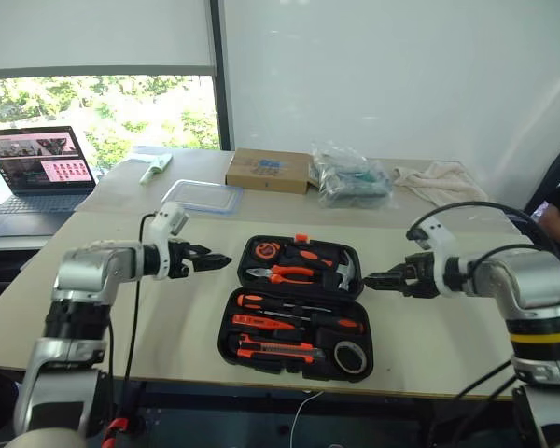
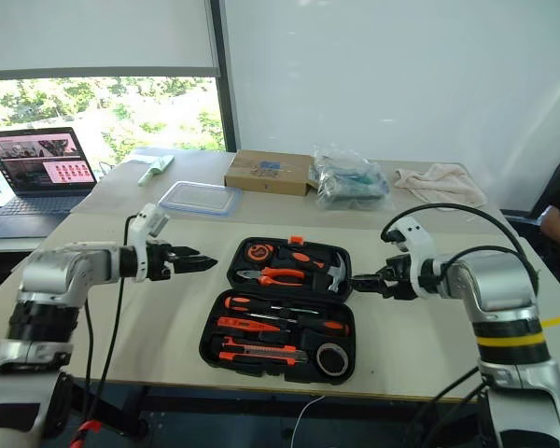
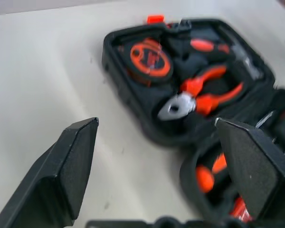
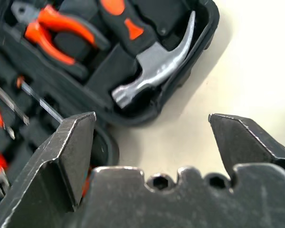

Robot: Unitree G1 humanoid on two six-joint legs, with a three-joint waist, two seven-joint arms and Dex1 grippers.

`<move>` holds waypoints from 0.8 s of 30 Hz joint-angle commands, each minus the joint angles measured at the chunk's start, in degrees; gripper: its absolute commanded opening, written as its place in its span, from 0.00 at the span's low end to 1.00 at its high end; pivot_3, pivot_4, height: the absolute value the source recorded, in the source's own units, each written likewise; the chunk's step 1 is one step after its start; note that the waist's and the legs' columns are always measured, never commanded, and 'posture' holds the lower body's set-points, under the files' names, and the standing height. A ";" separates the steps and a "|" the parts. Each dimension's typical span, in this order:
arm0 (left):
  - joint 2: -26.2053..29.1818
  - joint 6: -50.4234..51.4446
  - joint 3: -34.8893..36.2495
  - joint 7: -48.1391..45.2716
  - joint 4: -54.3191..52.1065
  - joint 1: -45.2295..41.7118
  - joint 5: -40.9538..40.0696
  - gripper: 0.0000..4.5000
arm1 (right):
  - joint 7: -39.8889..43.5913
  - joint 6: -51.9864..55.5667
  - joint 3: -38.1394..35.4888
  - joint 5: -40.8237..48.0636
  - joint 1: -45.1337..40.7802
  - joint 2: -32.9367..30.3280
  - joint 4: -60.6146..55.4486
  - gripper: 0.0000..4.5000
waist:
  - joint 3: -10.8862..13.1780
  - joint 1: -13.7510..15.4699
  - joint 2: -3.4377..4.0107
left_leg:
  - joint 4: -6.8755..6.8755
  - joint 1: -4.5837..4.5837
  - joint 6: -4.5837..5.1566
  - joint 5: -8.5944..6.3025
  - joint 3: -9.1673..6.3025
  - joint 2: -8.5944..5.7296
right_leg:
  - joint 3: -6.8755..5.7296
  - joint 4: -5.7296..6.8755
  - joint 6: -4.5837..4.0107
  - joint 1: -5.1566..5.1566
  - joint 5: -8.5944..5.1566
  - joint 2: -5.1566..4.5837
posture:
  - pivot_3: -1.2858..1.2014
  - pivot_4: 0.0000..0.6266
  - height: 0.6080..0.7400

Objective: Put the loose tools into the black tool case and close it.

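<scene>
Case: black tool case (image 1: 299, 308) open, tools in.
Jaws: left gripper (image 1: 217, 261) & right gripper (image 1: 377, 278) wide, empty.
Tip: lift far half from both sides, fold slow.

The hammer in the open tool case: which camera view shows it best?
The right wrist view: the hammer lies close and sharp there, with its grey claw head and black-and-orange handle. Both eye views show it small, at the right end of the far half of the black tool case. In the left wrist view it is blurred.

We note a pale table (image 1: 168, 308). On it: open black tool case (image 1: 299, 308) at centre; clear lidded container (image 1: 202, 196) at 11 o'clock; cardboard box (image 1: 269, 170), plastic bag (image 1: 350, 175) at 12; cloth (image 1: 439, 179) at 1; laptop (image 1: 37, 173) at 10.
</scene>
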 commanded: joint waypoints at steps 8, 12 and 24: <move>-3.31 -2.22 -7.90 2.32 9.59 -6.37 5.11 0.95 | -10.53 -0.06 0.08 -2.25 -9.18 6.92 12.90 1.00 | 0.00 -1.25 0.01 | -0.19 -0.56 -0.08 0.05 0.21 -0.03 | -0.04 -0.05 0.03 -0.57 0.00 0.05 | 0.52 0.24 1.00; -3.10 -3.16 -8.20 3.05 11.26 -6.39 6.21 0.96 | -10.45 -0.37 2.94 -2.47 -9.09 7.15 14.05 0.81 | -0.01 -1.40 0.02 | -0.17 -0.77 -0.12 0.08 0.39 -0.05 | -0.10 -0.03 0.04 -0.84 -0.01 0.03 | 0.52 0.24 1.00; -2.70 -2.98 -8.75 4.23 12.43 -5.78 7.40 0.28 | -10.76 -2.52 4.75 -2.44 -9.42 7.19 16.16 0.00 | -0.01 -1.41 0.01 | -0.04 -0.60 -0.25 0.34 0.31 -0.02 | 0.05 0.45 -0.05 -0.80 0.04 0.01 | 0.52 0.24 1.00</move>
